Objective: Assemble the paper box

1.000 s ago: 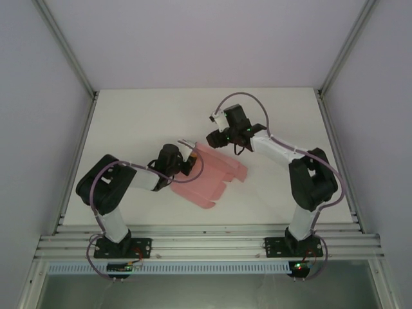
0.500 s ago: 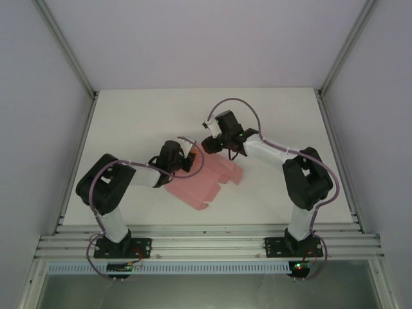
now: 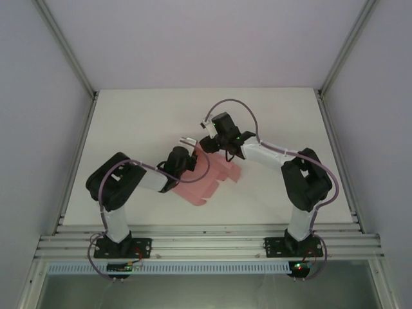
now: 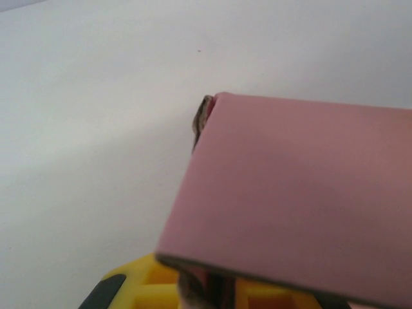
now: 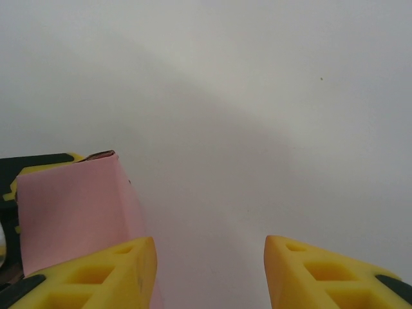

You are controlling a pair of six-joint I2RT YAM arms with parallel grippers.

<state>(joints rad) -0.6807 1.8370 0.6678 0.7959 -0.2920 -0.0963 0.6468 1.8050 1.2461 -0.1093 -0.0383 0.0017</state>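
Your left claw (image 3: 190, 150) is pinched tight on the left edge of the paper box (image 3: 211, 175) and holds that pink panel tilted up off the table (image 3: 135, 122). The rest of the card lies flat mid-table, between the two arms. Your right claw (image 5: 210, 267) stands partly open with nothing between its fingers; the raised pink panel sits just beside its left finger.

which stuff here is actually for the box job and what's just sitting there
For the job: pink card sheet, left hand shut on its edge, right hand open beside it.
Just there: white table, metal rail at the near edge.
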